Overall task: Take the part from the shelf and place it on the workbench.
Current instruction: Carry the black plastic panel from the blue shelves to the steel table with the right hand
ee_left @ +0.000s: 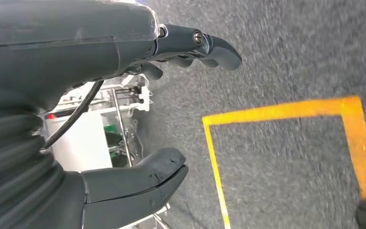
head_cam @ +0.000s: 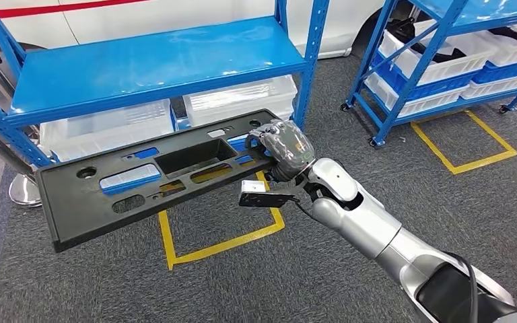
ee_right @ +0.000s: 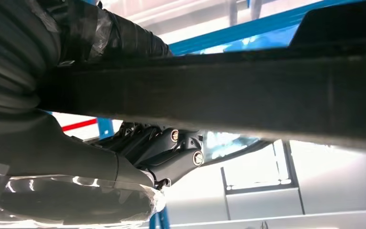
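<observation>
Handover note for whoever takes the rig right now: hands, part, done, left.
Right hand: grips one end of the long black part; the rest juts out unsupported toward the robot's left, in the air in front of the blue shelf.
Left hand: holds nothing, fingers apart, above grey carpet with yellow floor tape.
Done: part is off the shelf and held.
Left: carry it to the workbench and set it down. Judgement: a one-ended hold on a long part may sag or twist, so move slowly.

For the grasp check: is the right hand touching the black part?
Touching. In the head view the right hand grips one end of the black part.
</observation>
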Action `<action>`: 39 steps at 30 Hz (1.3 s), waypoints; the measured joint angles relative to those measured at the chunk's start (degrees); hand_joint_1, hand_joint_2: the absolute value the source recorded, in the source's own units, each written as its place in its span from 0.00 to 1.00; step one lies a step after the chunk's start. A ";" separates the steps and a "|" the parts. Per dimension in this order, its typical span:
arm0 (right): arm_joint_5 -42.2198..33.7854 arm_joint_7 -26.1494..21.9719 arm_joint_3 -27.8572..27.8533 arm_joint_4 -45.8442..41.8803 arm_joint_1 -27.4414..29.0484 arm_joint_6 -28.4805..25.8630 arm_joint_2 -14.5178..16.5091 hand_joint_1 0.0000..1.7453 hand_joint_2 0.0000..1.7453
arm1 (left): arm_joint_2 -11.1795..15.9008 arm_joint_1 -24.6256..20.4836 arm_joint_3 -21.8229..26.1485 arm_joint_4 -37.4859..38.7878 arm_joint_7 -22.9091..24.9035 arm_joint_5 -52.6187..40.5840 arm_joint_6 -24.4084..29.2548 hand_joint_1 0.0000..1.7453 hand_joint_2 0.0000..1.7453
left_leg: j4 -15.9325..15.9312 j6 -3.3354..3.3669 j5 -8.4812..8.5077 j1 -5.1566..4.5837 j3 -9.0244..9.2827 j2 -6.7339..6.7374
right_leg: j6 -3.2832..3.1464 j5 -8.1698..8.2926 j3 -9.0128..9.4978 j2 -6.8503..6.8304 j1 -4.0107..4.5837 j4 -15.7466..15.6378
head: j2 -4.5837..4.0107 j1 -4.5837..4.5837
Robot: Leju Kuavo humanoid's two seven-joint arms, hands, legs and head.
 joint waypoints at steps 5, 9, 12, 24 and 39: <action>-0.02 0.05 -0.35 -0.04 -0.14 0.39 -0.16 1.00 1.00 | -0.13 0.18 -0.01 0.00 -0.02 0.05 -0.23 0.00 1.00 | 14.05 -1.21 -11.54 0.38 -3.57 -0.04 | -1.07 4.00 -4.41 -0.34 -0.30 -0.15 | 0.00 -0.06; -0.02 0.07 -0.42 -0.03 -0.11 0.55 -0.20 1.00 1.00 | -0.11 0.06 0.00 0.02 -0.02 0.35 -0.47 0.00 1.00 | 11.71 -1.46 -7.02 0.58 2.79 -0.03 | -0.38 6.51 -8.70 -0.36 -0.47 1.11 | 0.00 -0.07; 0.00 0.07 -0.58 -0.02 -0.29 0.59 -0.25 1.00 1.00 | -0.07 -0.13 0.00 0.07 -0.10 0.48 -0.62 0.00 1.00 | 1.03 -0.63 -9.61 0.22 10.26 -0.17 | 0.62 7.85 -10.26 -0.46 -0.41 2.07 | 0.00 -0.05; -0.05 0.15 -0.67 1.05 -0.75 0.91 -0.42 1.00 1.00 | -0.18 -0.06 0.00 0.26 -0.25 0.48 -0.97 0.00 1.00 | 0.12 1.85 -2.97 0.27 2.15 0.23 | 2.88 1.03 -8.43 -0.04 -0.88 13.35 | 0.00 -0.07; -0.79 -0.04 -0.72 1.86 -1.44 1.46 -0.40 1.00 1.00 | -0.14 0.18 -0.04 0.36 -0.47 0.13 -1.64 0.00 1.00 | -1.05 1.02 1.26 0.12 0.08 0.18 | 0.01 0.36 -2.29 0.01 0.07 1.13 | 0.00 -0.08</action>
